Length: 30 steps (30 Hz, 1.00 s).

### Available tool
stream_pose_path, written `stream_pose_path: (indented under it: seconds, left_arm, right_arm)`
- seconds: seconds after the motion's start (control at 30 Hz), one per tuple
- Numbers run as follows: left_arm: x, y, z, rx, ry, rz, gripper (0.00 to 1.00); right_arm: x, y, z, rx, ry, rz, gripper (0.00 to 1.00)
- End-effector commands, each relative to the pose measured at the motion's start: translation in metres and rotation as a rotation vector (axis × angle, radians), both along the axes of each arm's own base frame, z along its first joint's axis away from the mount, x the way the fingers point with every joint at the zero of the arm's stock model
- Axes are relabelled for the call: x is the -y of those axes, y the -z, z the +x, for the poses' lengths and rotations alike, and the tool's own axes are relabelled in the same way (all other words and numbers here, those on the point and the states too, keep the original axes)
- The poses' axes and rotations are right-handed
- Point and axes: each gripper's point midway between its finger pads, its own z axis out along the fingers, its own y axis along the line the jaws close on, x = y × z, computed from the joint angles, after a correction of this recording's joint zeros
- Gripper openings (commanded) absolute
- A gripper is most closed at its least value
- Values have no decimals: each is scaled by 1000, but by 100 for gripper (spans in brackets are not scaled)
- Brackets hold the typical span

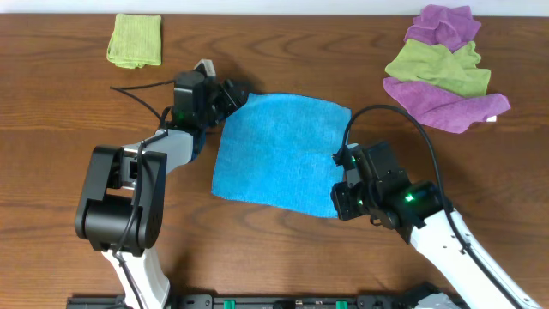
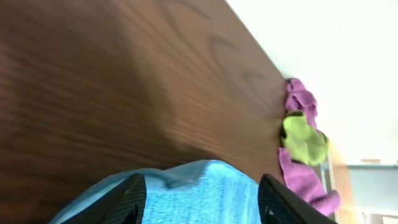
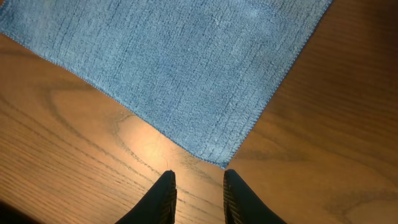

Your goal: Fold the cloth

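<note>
The cloth (image 1: 279, 150) lies spread flat in the middle of the wooden table (image 1: 69, 112), a sky-blue microfibre square turned slightly askew, with nothing folded over yet. The left gripper (image 1: 235, 93) sits at its far-left corner. In the left wrist view its fingers (image 2: 127, 199) stand wide apart with the blue edge showing between them, not pinched. The right gripper (image 1: 340, 202) is at the near-right corner. Its jaws are narrow and hold nothing, with bare wood between them and the cloth's corner (image 3: 224, 163) just ahead of the tips.

The cloth looks light, soft and limp — it will drape and sag rather than keep its shape, and the nap should give the fingers good purchase. A single layer lying flush on the wood is probably hard to get under. The corners are the sensible places to take hold, with one finger slid beneath the hem.

A folded lime-green cloth (image 1: 135, 40) lies far left, and a pile of purple and lime-green cloths (image 1: 446, 73) far right — both well apart from the work.
</note>
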Motion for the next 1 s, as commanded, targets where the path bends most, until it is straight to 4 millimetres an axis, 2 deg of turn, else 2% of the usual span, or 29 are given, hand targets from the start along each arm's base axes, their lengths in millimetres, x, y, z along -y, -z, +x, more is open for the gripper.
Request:
stream_pose_path:
  seconds: [0.0, 0.07, 0.2, 0.3, 0.33, 0.37, 0.63, 0.83, 0.97]
  left_arm:
    - [6, -1, -4, 24, 71, -3, 63]
    - [8, 0, -6, 24, 84, 0, 62]
    - [15, 0, -13, 27, 149, -10, 53]
    - [16, 0, -15, 28, 162, -7, 25]
    - [16, 1, -15, 26, 160, -5, 10]
    - [16, 1, -15, 27, 160, -5, 6]
    - [12, 5, -12, 33, 140, 34, 6]
    - [-13, 34, -13, -81, 14, 137, 6]
    - [-23, 45, -15, -118, -33, 184, 6]
  right_arm:
    - [-2, -5, 0, 7, 4, 17, 26]
    - [-2, -5, 0, 7, 4, 17, 26]
    - [-2, -4, 0, 7, 4, 17, 26]
    - [-2, -5, 0, 7, 4, 17, 26]
    - [-2, -5, 0, 7, 4, 17, 26]
    - [-2, -4, 0, 7, 4, 17, 26]
    - [-2, -5, 0, 7, 5, 18, 26]
    - [-2, -4, -1, 5, 5, 17, 26]
    - [-2, -4, -1, 4, 5, 17, 25]
